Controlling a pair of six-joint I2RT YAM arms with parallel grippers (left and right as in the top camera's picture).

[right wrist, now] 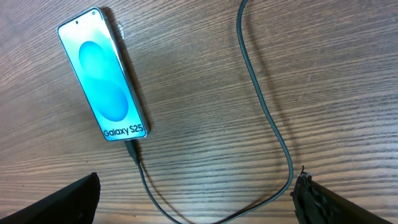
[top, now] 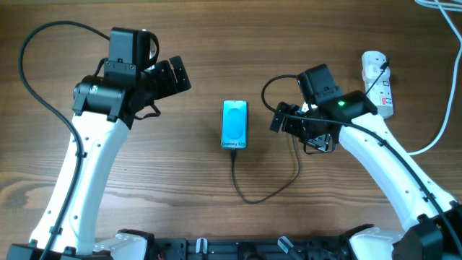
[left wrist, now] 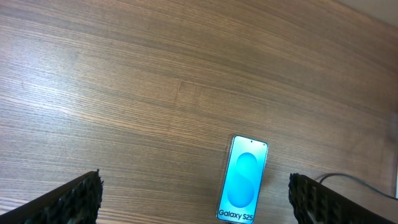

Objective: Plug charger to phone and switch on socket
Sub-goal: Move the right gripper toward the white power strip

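Observation:
The phone [top: 234, 124] lies flat mid-table, teal screen up, "Galaxy S25" band at its near end; it also shows in the left wrist view [left wrist: 243, 180] and the right wrist view [right wrist: 102, 83]. The charger cable [top: 267, 191] has its black tip in the phone's near end [right wrist: 130, 149] and loops right under my right arm [right wrist: 267, 118]. Its plug is not clearly seen. The white socket strip [top: 379, 83] lies at the far right. My left gripper [top: 170, 76] is open and empty, left of the phone [left wrist: 194, 199]. My right gripper [top: 283, 119] is open and empty above the cable loop [right wrist: 196, 199].
A thick white cord [top: 444, 108] runs from the socket strip along the right edge and off the far corner. Black robot cables arc over both arms. The wooden table [top: 180, 180] carries nothing else.

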